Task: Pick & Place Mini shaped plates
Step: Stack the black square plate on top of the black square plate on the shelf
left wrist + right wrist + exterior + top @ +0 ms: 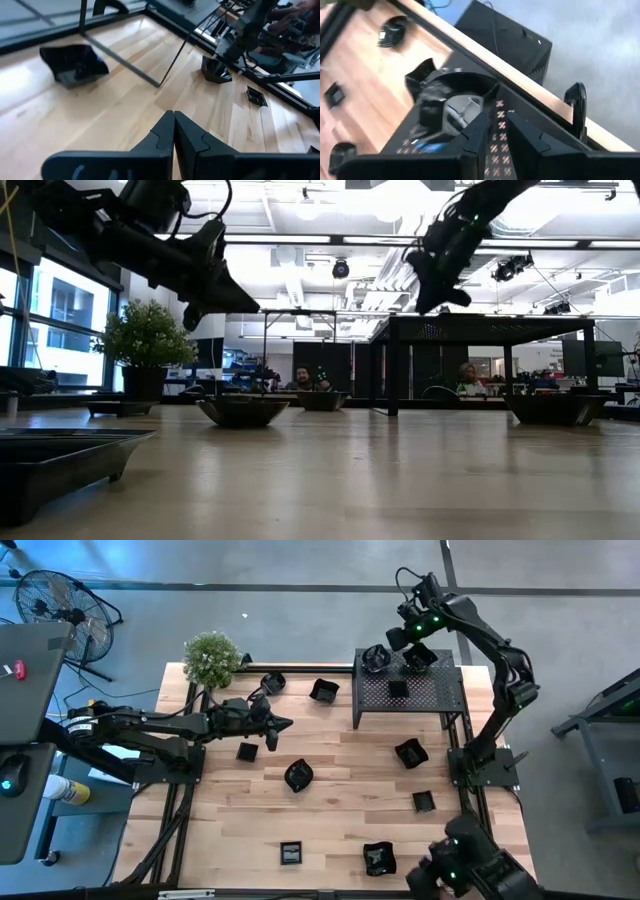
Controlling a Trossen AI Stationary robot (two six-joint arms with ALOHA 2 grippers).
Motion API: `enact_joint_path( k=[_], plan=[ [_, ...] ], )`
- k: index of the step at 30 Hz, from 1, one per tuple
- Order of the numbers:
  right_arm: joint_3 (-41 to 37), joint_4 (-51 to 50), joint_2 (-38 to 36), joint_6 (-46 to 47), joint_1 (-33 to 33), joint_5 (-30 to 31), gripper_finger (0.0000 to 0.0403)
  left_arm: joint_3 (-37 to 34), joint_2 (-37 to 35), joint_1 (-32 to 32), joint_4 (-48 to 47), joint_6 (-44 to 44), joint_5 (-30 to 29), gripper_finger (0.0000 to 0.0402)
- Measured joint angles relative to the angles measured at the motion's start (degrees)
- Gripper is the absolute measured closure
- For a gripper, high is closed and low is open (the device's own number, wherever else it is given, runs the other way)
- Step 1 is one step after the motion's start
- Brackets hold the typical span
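Note:
Several tiny glossy black plates lie flat on the wooden table, among them a square one (247, 751), a wavy one (298, 775) and another (323, 690). Three more sit on top of the black perforated stand (440, 690): a round one (375, 658), one (418, 658) and one (397, 688). My left gripper (283, 725) (173, 127) is shut and empty. It hovers above the table between the square plate and the plate (75, 62) near the stand. My right gripper (388, 640) (498, 107) hangs over the stand's far left corner beside the round plate (452, 102), fingers slightly apart and empty.
A green bushy plant (211, 657) stands at the table's far left corner. More plates lie at the right (410, 752) (423, 801) and along the near edge (290, 852) (378, 858). The stand's thin legs (170, 60) rise from the table. People sit in the room behind (300, 377).

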Motion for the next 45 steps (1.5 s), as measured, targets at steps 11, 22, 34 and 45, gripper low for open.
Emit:
enact_joint_path(
  k=[11, 22, 34, 45],
  plan=[
    [-17.1, 7.3, -22.1, -0.4, 15.5, -2.0, 0.0391, 0.0, 0.0, 0.0, -5.3, -0.1, 1.1, 0.0401],
    [-38.5, 8.7, -45.6, 12.7, 41.4, 6.4, 0.0400, 0.0, 0.0, 0.0, -6.7, 0.3, 4.0, 0.0401],
    [-51.6, 18.1, -50.5, 21.9, 52.9, 12.6, 0.0401, 10.0, 1.3, -14.4, -27.4, 6.8, 12.7, 0.0401],
    [-55.6, 26.3, -50.5, 15.7, 52.8, 14.6, 0.0401, 18.6, 13.8, -36.0, -29.1, -16.1, 3.6, 0.0400]
  ],
)
